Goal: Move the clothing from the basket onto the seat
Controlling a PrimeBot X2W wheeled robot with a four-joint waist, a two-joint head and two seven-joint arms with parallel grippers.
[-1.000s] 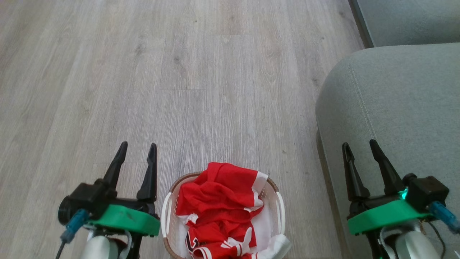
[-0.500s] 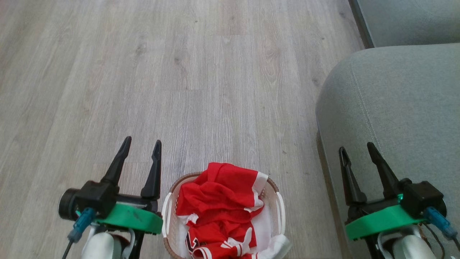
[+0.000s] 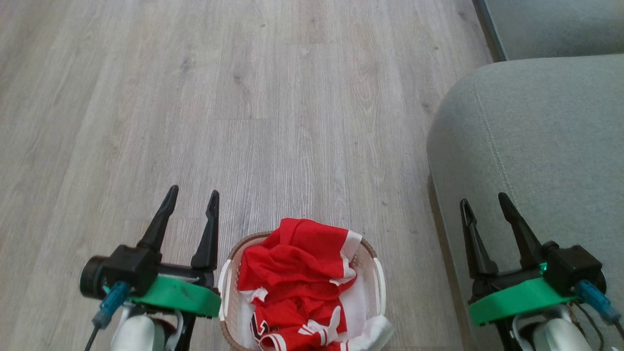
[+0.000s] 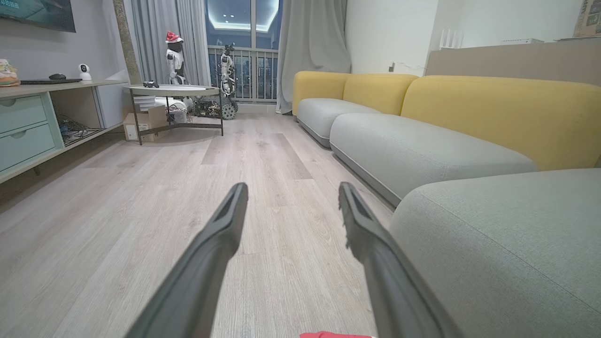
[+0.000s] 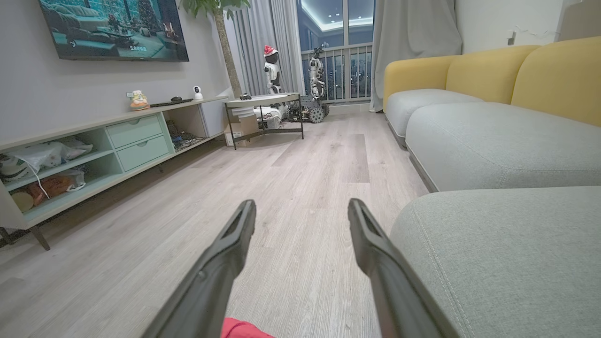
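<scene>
Left gripper [image 3: 193,190] and right gripper [image 3: 483,198], both spread wide and empty. Within the last second the left has edged toward the basket [image 3: 235,251] and the right barely inward, so the reach has hardly begun. The clothing [image 3: 292,263] lies heaped in the basket, untouched, between the grippers and behind their fingertips. The seat [image 3: 536,146] is just beside the right gripper.

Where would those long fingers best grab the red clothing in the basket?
Probably a bunched ridge in the middle of the clothing, from straight above: walls of the basket close off the sides, and the crumpled folds offer something to pinch.
</scene>
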